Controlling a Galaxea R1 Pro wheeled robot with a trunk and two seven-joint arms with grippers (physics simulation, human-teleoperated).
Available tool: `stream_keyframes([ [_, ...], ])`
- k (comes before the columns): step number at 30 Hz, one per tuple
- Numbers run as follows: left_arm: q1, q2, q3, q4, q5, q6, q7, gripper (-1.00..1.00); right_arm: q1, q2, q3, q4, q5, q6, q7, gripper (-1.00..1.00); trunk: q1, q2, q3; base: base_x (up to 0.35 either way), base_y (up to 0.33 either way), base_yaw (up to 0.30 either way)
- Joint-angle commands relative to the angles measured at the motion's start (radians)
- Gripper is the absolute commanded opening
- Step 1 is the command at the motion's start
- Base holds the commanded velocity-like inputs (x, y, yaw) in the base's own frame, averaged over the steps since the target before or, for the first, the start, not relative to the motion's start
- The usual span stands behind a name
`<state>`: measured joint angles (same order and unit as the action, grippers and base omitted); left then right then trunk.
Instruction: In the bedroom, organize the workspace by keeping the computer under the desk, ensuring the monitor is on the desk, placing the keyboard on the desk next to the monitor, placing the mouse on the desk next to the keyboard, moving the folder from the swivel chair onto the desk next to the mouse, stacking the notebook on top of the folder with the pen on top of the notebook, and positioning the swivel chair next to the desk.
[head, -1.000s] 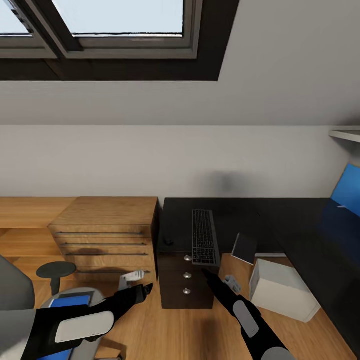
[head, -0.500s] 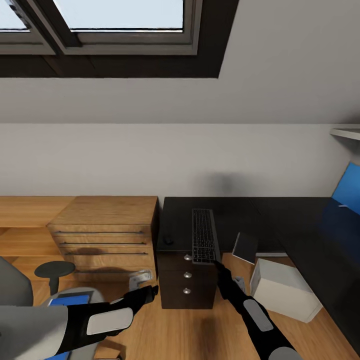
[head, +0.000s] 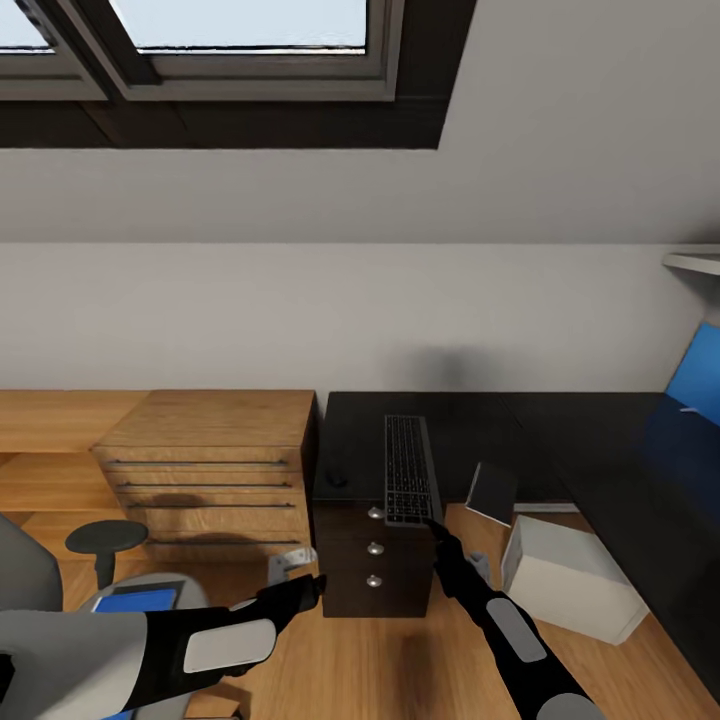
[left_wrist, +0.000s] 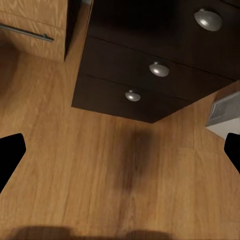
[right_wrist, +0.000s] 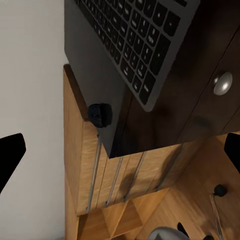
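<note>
The keyboard (head: 408, 483) (right_wrist: 135, 40) lies lengthwise on the black desk (head: 470, 425), its near end over the drawer unit (head: 370, 570) (left_wrist: 150, 75). The small black mouse (head: 338, 479) (right_wrist: 100, 115) rests left of it. My right gripper (head: 437, 530) (right_wrist: 120, 155) is open, just below the keyboard's near end. My left gripper (head: 305, 588) (left_wrist: 120, 155) hangs open over the floor before the drawers. The blue folder (head: 135, 600) lies on the swivel chair (head: 100, 545). The computer (head: 565, 580) stands on the floor under the desk. The pen can't be made out.
A light wood cabinet (head: 215, 450) with long metal handles adjoins the desk's left end. The dark grey notebook lies on the desk's front edge. The monitor's blue screen shows at right under a shelf (head: 690, 265). Sloped wall and skylight rise behind.
My left arm has pushed forward and right toward the drawer unit. My right gripper rose to the keyboard's near end, then held still. The view shifted slightly.
</note>
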<state>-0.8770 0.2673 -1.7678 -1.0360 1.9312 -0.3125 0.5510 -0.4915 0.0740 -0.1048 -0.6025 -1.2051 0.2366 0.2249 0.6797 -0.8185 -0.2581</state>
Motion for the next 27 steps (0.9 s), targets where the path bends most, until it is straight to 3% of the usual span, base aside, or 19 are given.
stream_keyframes([
  [1,-0.002,0.000,-0.004,-0.003,0.006,-0.007,0.001,1.00,-0.001,0.001,-0.007,-0.001,-0.007,0.009,0.002,1.00,0.004,-0.009,-0.005,0.000,0.000,0.000],
  [6,-0.002,0.000,-0.004,-0.012,0.006,-0.008,0.005,1.00,0.000,0.001,-0.009,-0.001,-0.007,0.006,0.001,1.00,0.023,-0.044,-0.020,0.000,0.000,0.000],
  [10,-0.002,0.005,-0.006,-0.064,0.003,-0.013,0.052,1.00,-0.001,0.001,-0.010,-0.002,-0.006,0.003,0.001,1.00,0.039,-0.072,-0.033,0.000,0.000,0.000],
  [13,-0.002,0.024,-0.005,-0.142,-0.003,-0.015,0.123,1.00,-0.001,0.001,-0.010,-0.002,-0.006,0.002,0.001,1.00,0.050,-0.093,-0.042,0.000,0.000,0.000],
  [16,-0.002,0.071,-0.002,-0.263,-0.025,-0.017,0.215,1.00,-0.001,0.001,-0.010,-0.002,-0.005,0.002,0.000,1.00,0.062,-0.114,-0.052,0.000,0.000,0.000],
  [17,-0.002,0.084,-0.001,-0.295,-0.036,-0.017,0.237,1.00,-0.001,0.001,-0.010,-0.002,-0.005,0.001,0.000,1.00,0.065,-0.121,-0.055,0.000,0.000,0.000],
  [18,-0.002,0.119,0.002,-0.380,-0.081,-0.017,0.300,1.00,-0.001,0.001,-0.010,-0.002,-0.005,0.001,-0.001,1.00,0.069,-0.128,-0.058,0.000,0.000,0.000],
  [20,-0.002,0.134,0.003,-0.416,-0.119,-0.017,0.337,1.00,-0.001,0.001,-0.010,-0.002,-0.005,0.001,-0.001,1.00,0.077,-0.142,-0.064,0.000,0.000,0.000],
  [21,-0.002,0.143,0.002,-0.439,-0.154,-0.017,0.365,1.00,-0.001,0.001,-0.010,-0.002,-0.005,0.001,-0.001,1.00,0.081,-0.149,-0.067,0.000,0.000,0.000],
  [27,-0.002,0.150,0.001,-0.470,-0.213,-0.017,0.406,1.00,0.000,0.001,-0.010,-0.002,-0.005,0.001,0.000,1.00,0.104,-0.191,-0.086,0.000,0.000,0.000],
])
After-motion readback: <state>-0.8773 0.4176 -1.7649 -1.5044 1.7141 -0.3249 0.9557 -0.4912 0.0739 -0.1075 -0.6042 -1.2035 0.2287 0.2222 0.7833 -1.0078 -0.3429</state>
